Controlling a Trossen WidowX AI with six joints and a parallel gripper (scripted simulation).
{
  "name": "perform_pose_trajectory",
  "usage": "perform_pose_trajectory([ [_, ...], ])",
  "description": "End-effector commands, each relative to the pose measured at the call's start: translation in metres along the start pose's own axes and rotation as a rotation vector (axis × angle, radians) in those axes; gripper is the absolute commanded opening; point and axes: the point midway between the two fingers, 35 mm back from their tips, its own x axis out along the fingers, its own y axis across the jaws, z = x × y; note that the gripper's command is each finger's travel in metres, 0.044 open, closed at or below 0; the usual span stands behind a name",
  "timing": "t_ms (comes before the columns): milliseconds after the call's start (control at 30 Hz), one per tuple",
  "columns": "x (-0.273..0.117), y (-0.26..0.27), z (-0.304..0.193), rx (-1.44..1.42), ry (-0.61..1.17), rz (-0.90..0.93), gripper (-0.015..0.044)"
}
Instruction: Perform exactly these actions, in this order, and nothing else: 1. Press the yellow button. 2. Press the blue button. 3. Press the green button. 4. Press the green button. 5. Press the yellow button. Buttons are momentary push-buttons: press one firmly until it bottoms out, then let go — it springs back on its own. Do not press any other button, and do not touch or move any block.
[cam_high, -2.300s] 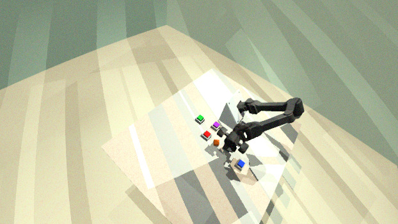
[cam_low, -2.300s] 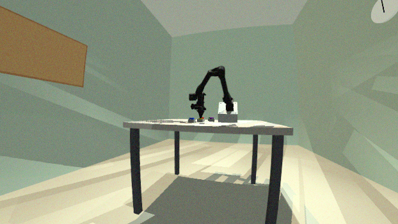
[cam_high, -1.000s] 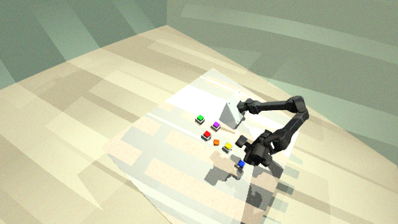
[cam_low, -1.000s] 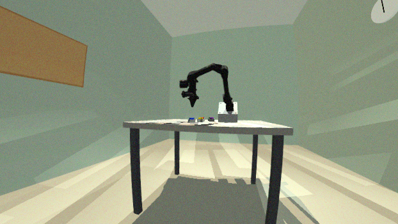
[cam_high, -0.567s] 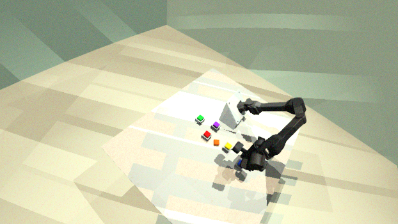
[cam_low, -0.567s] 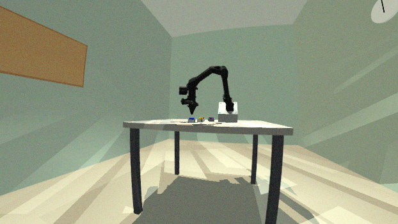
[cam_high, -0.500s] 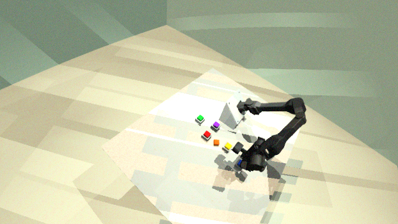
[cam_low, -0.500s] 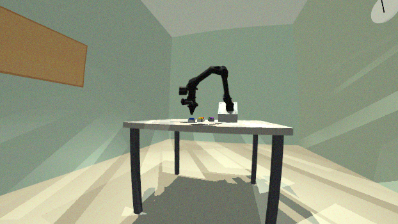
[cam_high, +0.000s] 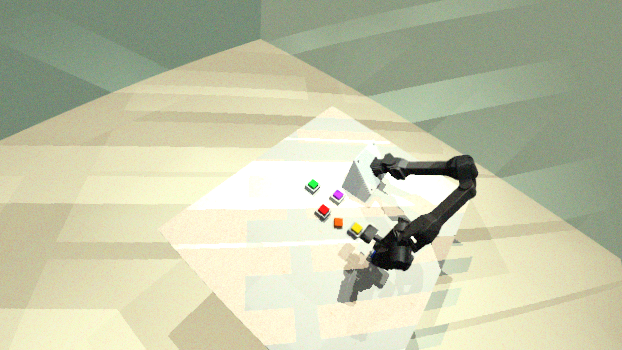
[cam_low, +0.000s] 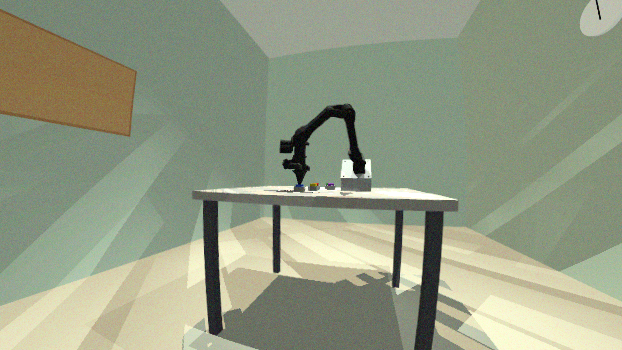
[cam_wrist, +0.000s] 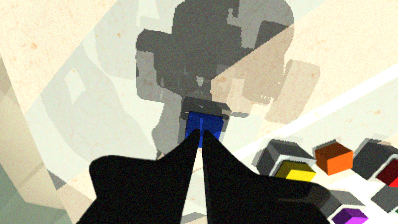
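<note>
My gripper (cam_low: 300, 183) (cam_wrist: 201, 133) is shut and points straight down. Its tips are at the top of the blue button (cam_low: 299, 186) (cam_wrist: 205, 121), touching it or very nearly so; how far the cap is pressed cannot be told. In the top view the arm covers most of that button and hides the fingertips. The yellow button (cam_high: 356, 228) (cam_wrist: 300, 172) stands beside it, to the right in the wrist view, with its cap raised. The green button (cam_high: 313, 184) is farther off, at the far end of the group, its cap raised.
A red button (cam_high: 323, 210) and a purple button (cam_high: 338, 195) (cam_wrist: 350, 217) stand between the yellow and green ones. An orange block (cam_high: 338, 222) (cam_wrist: 336, 159) lies between the red and yellow buttons. A white, slanted box (cam_high: 363, 175) (cam_low: 356, 184) stands by the arm's base.
</note>
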Motion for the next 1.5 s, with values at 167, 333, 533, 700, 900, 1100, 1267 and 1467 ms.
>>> perform_pose_trajectory([
  [167, 0.007, -0.002, -0.001, 0.007, 0.0, -0.004, 0.002],
  [333, 0.007, -0.002, -0.001, 0.007, 0.0, -0.004, 0.002],
  [533, 0.007, -0.002, -0.001, 0.007, 0.0, -0.004, 0.002],
  [700, -0.016, -0.001, 0.0, 0.005, -0.001, -0.004, 0.002],
  [900, -0.027, -0.002, 0.0, 0.007, 0.0, -0.006, 0.002],
  [1100, -0.086, -0.002, 0.0, 0.007, 0.0, -0.009, 0.002],
  [1267, -0.089, -0.002, 0.0, 0.007, 0.0, -0.009, 0.002],
  [1467, -0.094, -0.094, 0.024, 0.035, -0.019, -0.074, 0.002],
])
